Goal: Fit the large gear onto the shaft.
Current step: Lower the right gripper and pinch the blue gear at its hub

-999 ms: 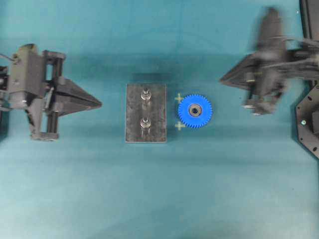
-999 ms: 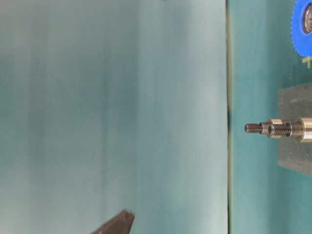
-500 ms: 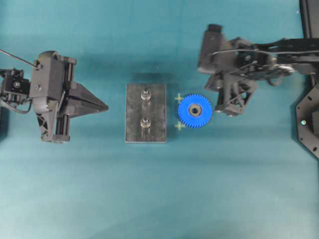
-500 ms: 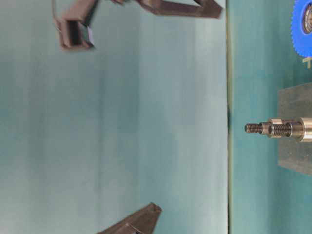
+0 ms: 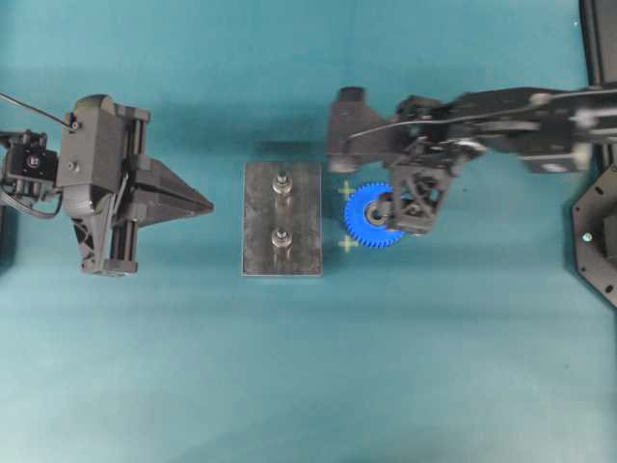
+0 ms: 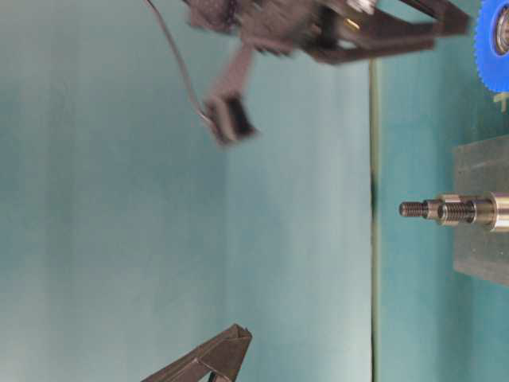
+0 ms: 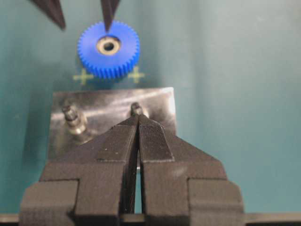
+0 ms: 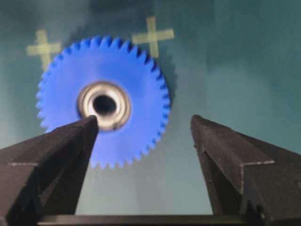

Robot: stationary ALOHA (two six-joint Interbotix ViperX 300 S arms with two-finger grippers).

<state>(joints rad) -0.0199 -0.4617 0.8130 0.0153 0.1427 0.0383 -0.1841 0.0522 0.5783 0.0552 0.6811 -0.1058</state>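
— Blue gear (image 5: 371, 216) lies flat on the teal surface (image 5: 308, 386), just right of the grey plate (image 5: 281, 218), between two yellow crosses (image 5: 347, 191). Which hand is nearer?

— Right hand (image 8: 143, 125), easily. It hangs right above the gear with its fingers spread wide. In the wrist view one fingertip (image 8: 87, 127) sits over the hub (image 8: 104, 105) and the other is off past the gear's rim, so the hand is not centred on it.

— And the left hand (image 7: 138, 123)?

— Pressed together, empty, well left of the plate and pointing at it. It has no part in the pick, I'd say.

— Where is the shaft (image 5: 281, 181)?

— Two pegs stand upright on the plate, one far and one near (image 5: 281, 237). Both are just left of the gear. I cannot tell which is meant.

— So what does the next move turn on?

— Probably shifting the right hand so its fingers straddle the gear before dropping. The gear's bore points straight up, same as the pegs, so no tilting should be needed.
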